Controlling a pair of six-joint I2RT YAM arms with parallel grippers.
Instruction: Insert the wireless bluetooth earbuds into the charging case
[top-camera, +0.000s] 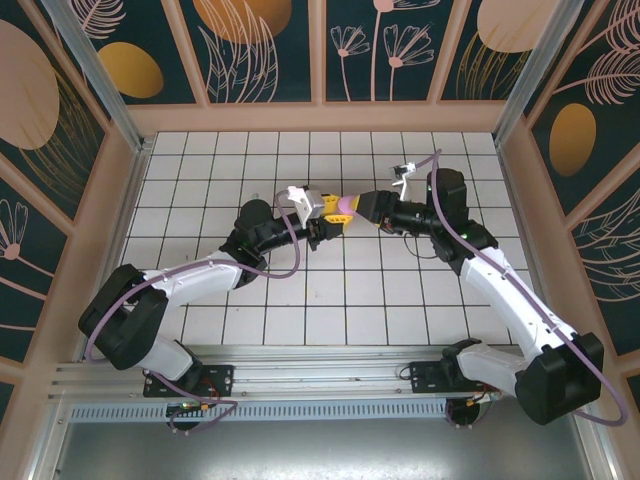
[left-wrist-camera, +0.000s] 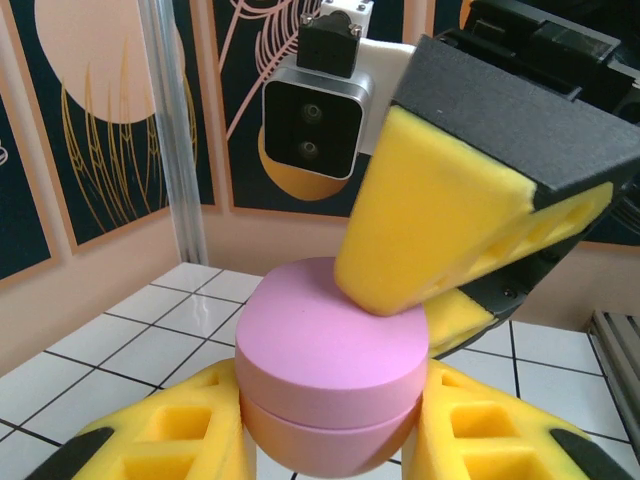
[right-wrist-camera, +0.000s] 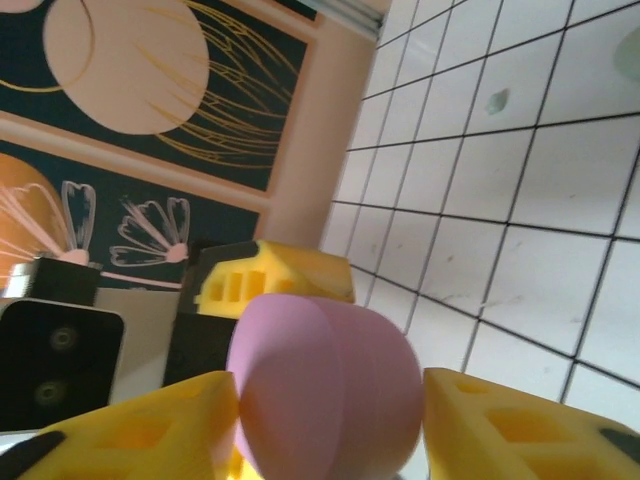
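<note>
Gripping the case (left-wrist-camera: 325, 375), left claw (left-wrist-camera: 325, 455) presents it; right claw (right-wrist-camera: 325, 400), at 3 o'clock, straddles the lid (left-wrist-camera: 320, 320), grip unclear; handover likely next.

White arms (top-camera: 200, 272), purple cables (top-camera: 433, 162), yellow foam jaws

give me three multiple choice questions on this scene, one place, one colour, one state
1. Where is the pink case?
A in a drawer
B between the left gripper and the right gripper, off the table
C on a shelf

2. What colour are the finger pads?
A yellow
B blue
C white

3. The left gripper is
A wide open and empty
B shut on the pink case
C parked at its base

Answers: 1 B, the arms meet at it above the tiles; 2 A, the foam is yellow; 3 B, its fingers squeeze the case.
</note>
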